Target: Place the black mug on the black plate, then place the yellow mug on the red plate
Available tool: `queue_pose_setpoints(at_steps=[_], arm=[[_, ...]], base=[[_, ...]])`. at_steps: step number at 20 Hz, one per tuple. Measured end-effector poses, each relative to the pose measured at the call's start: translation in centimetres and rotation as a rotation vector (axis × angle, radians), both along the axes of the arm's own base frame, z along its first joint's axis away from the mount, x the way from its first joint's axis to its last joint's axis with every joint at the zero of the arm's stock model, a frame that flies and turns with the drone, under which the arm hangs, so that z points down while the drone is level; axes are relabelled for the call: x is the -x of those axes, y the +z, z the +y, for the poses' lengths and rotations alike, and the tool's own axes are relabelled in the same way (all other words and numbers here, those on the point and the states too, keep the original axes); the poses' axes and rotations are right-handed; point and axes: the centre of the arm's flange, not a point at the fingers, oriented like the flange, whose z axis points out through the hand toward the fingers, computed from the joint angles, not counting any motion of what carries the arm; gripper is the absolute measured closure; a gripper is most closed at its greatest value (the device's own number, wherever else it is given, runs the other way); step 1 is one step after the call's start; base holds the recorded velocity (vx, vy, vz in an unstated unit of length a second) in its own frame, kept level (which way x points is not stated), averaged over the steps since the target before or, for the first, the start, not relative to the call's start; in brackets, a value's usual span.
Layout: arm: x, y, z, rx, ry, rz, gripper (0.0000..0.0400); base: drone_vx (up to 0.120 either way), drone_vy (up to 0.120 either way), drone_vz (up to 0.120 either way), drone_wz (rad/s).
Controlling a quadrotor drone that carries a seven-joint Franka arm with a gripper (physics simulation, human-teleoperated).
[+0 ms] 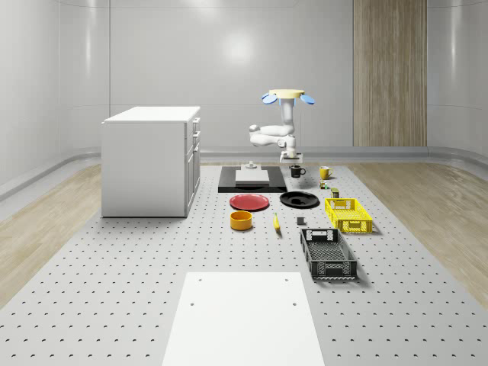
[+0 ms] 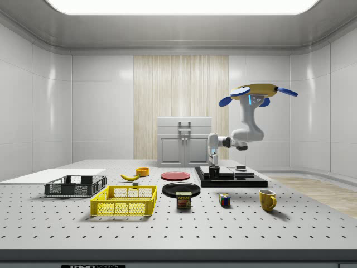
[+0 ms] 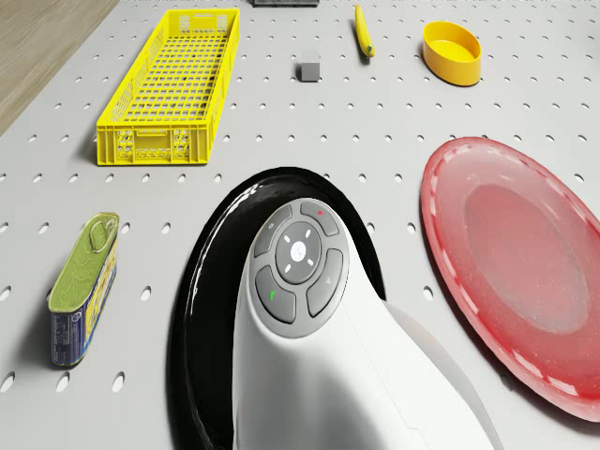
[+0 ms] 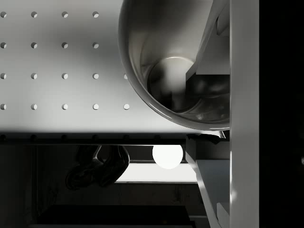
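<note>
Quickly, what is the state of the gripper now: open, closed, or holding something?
Gripper: down at the black mug, one finger inside its rim; whether it grips cannot be told.

Glossy round black plate (image 3: pixel 202 281) gleams, shiny red plate (image 3: pixel 525 272) too; matt grey perforated metal table (image 3: pixel 281 122); yellow plastic mesh basket (image 3: pixel 173 84), upper left.

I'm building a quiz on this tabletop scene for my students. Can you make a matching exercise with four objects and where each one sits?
Things:
1. black mug
2. yellow mug
3. banana
4. black crate

Places:
A. between the yellow bowl and the yellow crate
B. nearest the white mat
C. directly under the gripper
D. to the whole-scene view's right of the black mug, away from both plates

Pairs: 1-C, 2-D, 3-A, 4-B
</note>
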Motion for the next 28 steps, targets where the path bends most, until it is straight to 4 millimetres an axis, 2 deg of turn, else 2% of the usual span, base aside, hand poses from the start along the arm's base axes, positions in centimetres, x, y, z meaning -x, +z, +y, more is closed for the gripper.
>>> queue_pose_setpoints(at_steps=[19, 22, 28], arm=[[0.00, 0.00, 0.00, 0.000, 0.000, 0.000, 0.0290], [0.00, 0.00, 0.00, 0.000, 0.000, 0.000, 0.0290], [0.00, 0.00, 0.00, 0.000, 0.000, 0.000, 0.0290]], base=[[0.120, 0.000, 0.000, 0.000], [0.120, -0.093, 0.000, 0.000], [0.120, 0.000, 0.000, 0.000]])
